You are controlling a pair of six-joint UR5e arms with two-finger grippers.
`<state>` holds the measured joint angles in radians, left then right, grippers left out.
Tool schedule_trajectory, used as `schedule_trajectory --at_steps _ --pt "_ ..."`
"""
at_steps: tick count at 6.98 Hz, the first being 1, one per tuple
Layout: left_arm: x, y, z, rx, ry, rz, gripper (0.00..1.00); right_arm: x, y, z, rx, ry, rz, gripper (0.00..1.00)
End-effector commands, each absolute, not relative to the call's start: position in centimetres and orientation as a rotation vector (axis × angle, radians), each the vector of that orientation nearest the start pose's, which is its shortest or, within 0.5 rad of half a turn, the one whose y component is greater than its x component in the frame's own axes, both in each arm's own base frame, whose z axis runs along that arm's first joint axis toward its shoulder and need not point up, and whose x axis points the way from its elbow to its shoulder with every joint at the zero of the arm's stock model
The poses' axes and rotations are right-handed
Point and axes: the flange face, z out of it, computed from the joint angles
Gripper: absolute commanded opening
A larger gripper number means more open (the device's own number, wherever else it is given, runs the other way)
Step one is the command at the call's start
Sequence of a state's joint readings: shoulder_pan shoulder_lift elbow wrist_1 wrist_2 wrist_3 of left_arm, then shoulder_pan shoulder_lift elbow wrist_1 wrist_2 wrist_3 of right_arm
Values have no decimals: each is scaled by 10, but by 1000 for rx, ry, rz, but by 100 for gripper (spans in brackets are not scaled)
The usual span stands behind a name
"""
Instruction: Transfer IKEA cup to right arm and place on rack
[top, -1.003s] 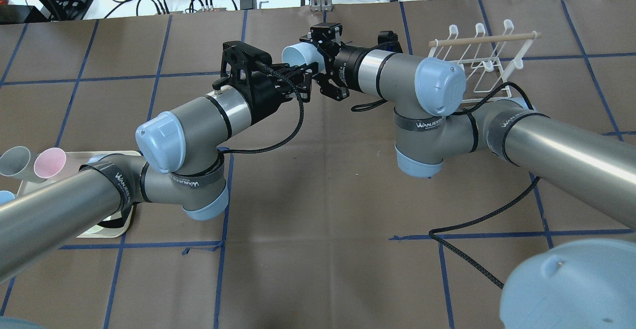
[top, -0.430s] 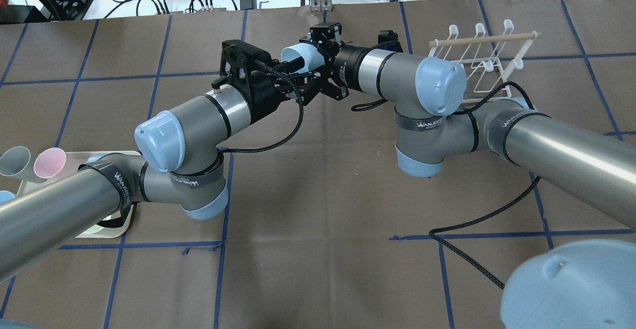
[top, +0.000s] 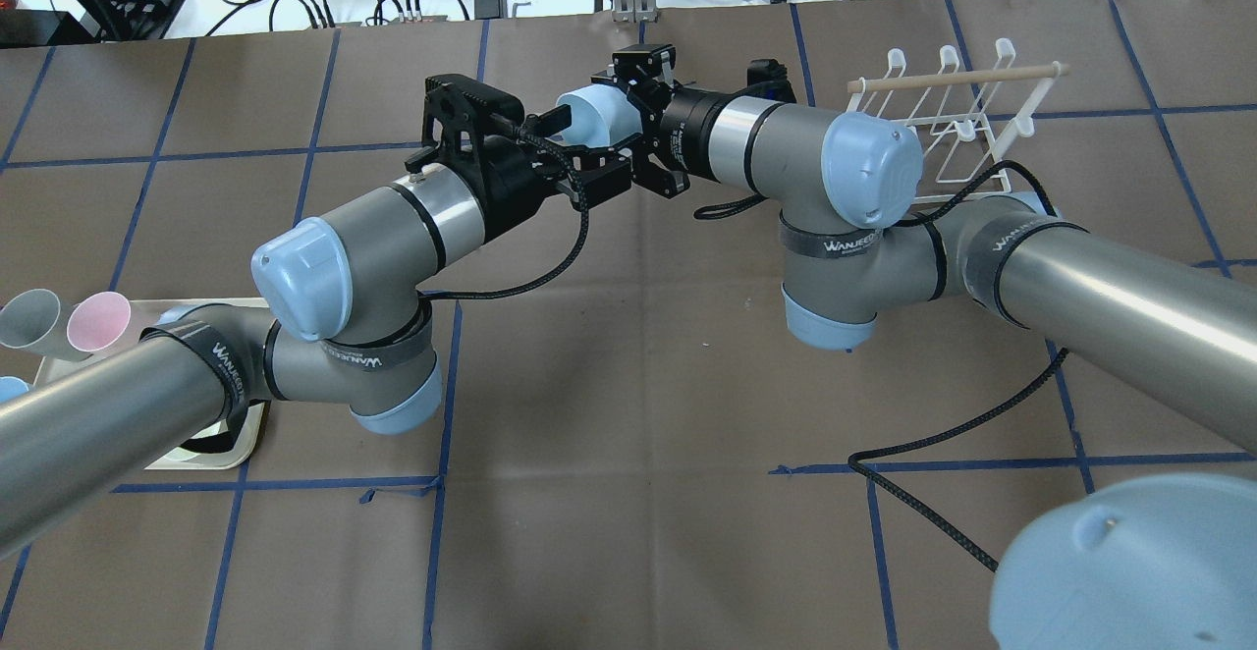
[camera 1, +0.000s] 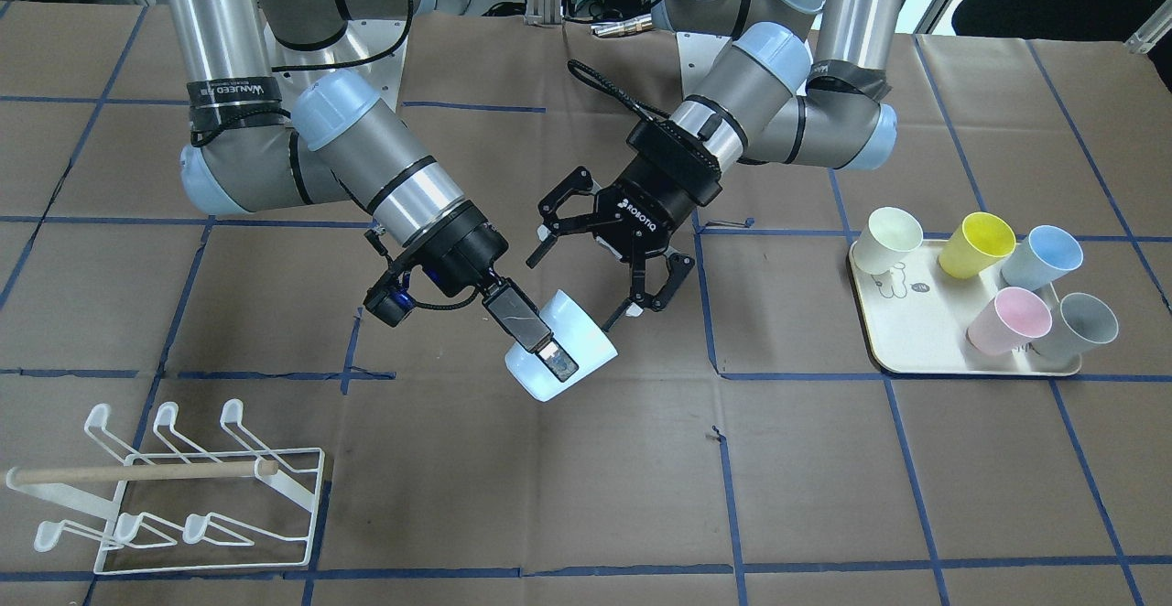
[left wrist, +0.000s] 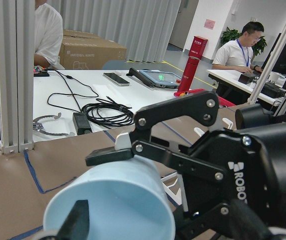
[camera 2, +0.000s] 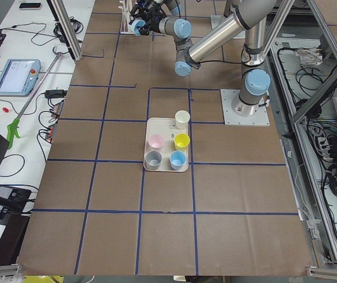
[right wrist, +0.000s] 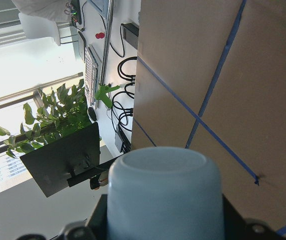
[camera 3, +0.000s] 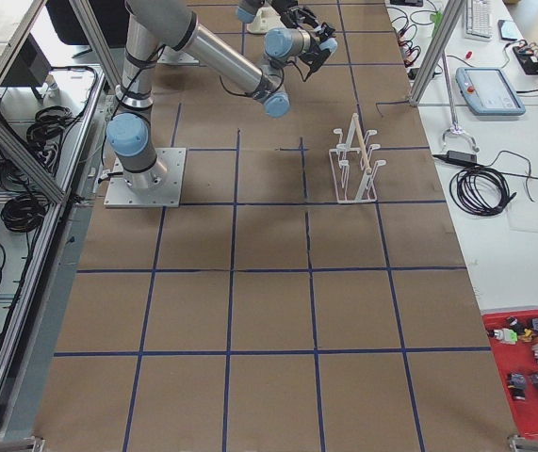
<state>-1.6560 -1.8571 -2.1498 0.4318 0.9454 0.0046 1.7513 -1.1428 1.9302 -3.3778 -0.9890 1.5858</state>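
Note:
The pale blue IKEA cup hangs in the air over mid-table, lying on its side. My right gripper is shut across its sides; one finger lies over the cup wall. In the overhead view the cup sits between the two grippers, its mouth toward the left one. My left gripper is open, its jaws spread wide just off the rim. The left wrist view looks into the cup's mouth. The right wrist view shows its side. The white wire rack stands empty on my right.
A cream tray on my left holds several cups: white, yellow, blue, pink, grey. A black cable trails over the table near the right arm. Blue tape lines cross the brown table cover.
The right gripper has closed on the cup. The left gripper has opened, let go of the rim and drawn back to the left.

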Motion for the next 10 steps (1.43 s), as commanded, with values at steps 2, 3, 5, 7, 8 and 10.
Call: schedule_trajectory --at_steps 2,3,5,7,8,10 --pt "-180 -471 341 -429 -2187 1366 99 278 -553 329 1024 1716 -300 56" --pt "-163 -466 350 -379 -2228 1337 99 266 -565 341 1013 1701 -354 56" --pt "-140 -460 379 -267 -2325 1185 99 232 -582 345 976 1725 -471 55" --pt "-120 -472 407 -103 -2511 952 98 193 -595 348 840 1836 -694 46" --pt "-111 -489 417 -21 -2639 797 98 168 -601 351 757 1900 -946 46" --pt "-102 -503 439 98 -2829 440 98 131 -606 359 516 2055 -1385 44"
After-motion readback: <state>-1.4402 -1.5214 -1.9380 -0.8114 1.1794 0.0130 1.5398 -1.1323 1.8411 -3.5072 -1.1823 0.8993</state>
